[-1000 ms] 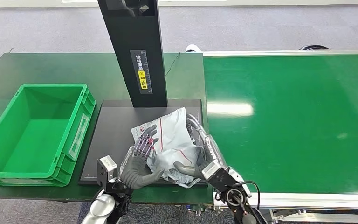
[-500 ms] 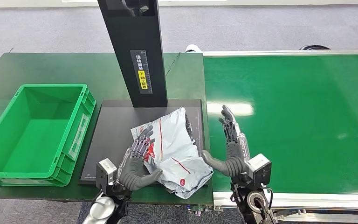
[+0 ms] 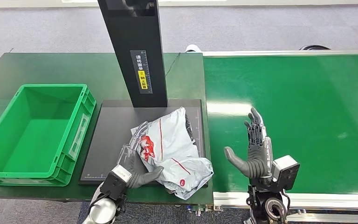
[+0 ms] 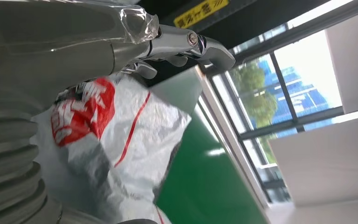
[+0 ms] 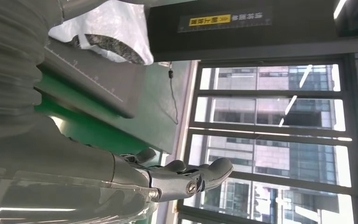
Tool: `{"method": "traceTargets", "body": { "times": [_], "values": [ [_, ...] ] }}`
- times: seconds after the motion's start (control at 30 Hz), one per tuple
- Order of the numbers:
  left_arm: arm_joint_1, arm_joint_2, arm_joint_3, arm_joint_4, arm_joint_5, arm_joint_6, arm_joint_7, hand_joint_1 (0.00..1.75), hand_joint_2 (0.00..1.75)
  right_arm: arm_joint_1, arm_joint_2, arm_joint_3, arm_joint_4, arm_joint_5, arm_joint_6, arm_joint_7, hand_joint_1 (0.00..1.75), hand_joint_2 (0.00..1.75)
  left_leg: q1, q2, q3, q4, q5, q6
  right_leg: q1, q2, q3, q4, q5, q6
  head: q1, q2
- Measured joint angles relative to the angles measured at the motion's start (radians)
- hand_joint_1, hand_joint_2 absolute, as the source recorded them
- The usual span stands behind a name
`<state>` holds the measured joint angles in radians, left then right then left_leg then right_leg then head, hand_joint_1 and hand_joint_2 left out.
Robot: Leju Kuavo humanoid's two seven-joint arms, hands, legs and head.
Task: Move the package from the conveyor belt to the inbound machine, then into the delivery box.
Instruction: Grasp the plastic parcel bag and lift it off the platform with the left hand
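Observation:
The package (image 3: 175, 144), a crumpled grey-white poly bag with red print, lies on the black plate (image 3: 114, 126) of the inbound machine, its near corner overhanging the plate's front edge. My left hand (image 3: 137, 165) rests against the bag's near left edge, fingers stretched out along it and partly over it, thumb spread at the near side. The left wrist view shows those straight fingers (image 4: 186, 44) beside the bag (image 4: 121, 140). My right hand (image 3: 255, 148) hovers open over the conveyor belt (image 3: 307, 102), clear of the bag, fingers spread (image 5: 186, 179).
The machine's black column (image 3: 135, 51) rises behind the plate. An empty green delivery box (image 3: 37, 130) stands left of the plate on the dark green table (image 3: 51, 67). The belt's metal frame (image 3: 326, 200) runs along the near right.
My right hand let go of the package and moved right, out over the belt, now open. My left hand turned a little nearly in place, its fingers still at the bag's left edge.

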<state>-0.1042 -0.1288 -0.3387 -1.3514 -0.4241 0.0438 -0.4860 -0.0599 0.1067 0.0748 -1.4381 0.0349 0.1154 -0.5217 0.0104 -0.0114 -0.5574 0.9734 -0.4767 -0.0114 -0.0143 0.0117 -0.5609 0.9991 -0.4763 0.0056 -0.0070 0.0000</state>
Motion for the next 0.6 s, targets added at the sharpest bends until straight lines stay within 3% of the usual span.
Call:
{"method": "traceTargets", "body": {
  "times": [0.23, 0.6],
  "values": [
    [-0.060, 0.004, -0.008, -0.007, -0.215, 0.096, 0.086, 0.00, 1.75, 0.002, 0.013, -0.028, 0.027, 0.050, 0.009, 0.037, 0.00, 1.75, 0.000, 0.000, 0.000, 0.000, 0.000, 0.000, 0.000, 0.000, 0.000, 0.000, 0.000, 0.000, 0.000, 0.000],
    [-0.118, 0.016, -0.031, 0.058, -0.370, 0.038, 0.233, 0.00, 1.75, 0.019, 0.024, -0.037, 0.058, 0.106, 0.019, 0.049, 0.00, 1.75, 0.000, 0.000, 0.000, 0.000, 0.000, 0.000, 0.000, 0.000, -0.001, 0.000, 0.000, 0.000, 0.000, 0.000]
  ]
}}
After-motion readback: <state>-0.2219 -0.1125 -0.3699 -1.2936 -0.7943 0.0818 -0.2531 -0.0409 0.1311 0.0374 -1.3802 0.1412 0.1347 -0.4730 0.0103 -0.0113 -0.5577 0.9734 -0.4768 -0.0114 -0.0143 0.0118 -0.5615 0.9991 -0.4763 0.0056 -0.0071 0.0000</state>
